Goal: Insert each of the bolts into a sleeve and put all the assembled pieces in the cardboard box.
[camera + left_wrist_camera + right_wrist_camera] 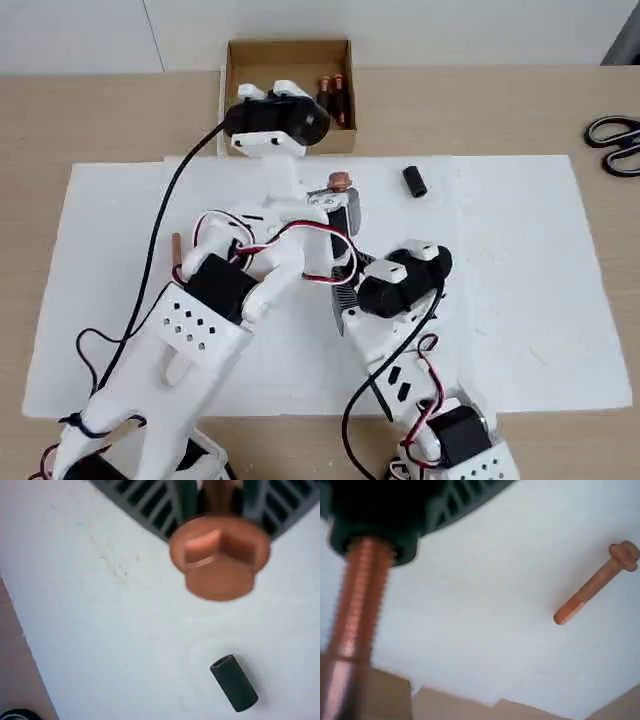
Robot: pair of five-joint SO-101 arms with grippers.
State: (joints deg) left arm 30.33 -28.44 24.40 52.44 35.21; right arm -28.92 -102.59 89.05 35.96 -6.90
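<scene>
Bolt [220,555]: left claw [338,203] closed on it; right claw [348,262] closed on sleeve [370,542]. Hazard: early release drops pair short of cardboard box [232,88], eleven o'clock.

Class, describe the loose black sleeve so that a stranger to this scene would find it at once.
Find the white sheet on the table, then the cardboard box at its far edge. Right of the box, on the sheet, lies a short black sleeve. It is empty and alone, unlike the sleeves in the box, which hold copper bolts.
</scene>
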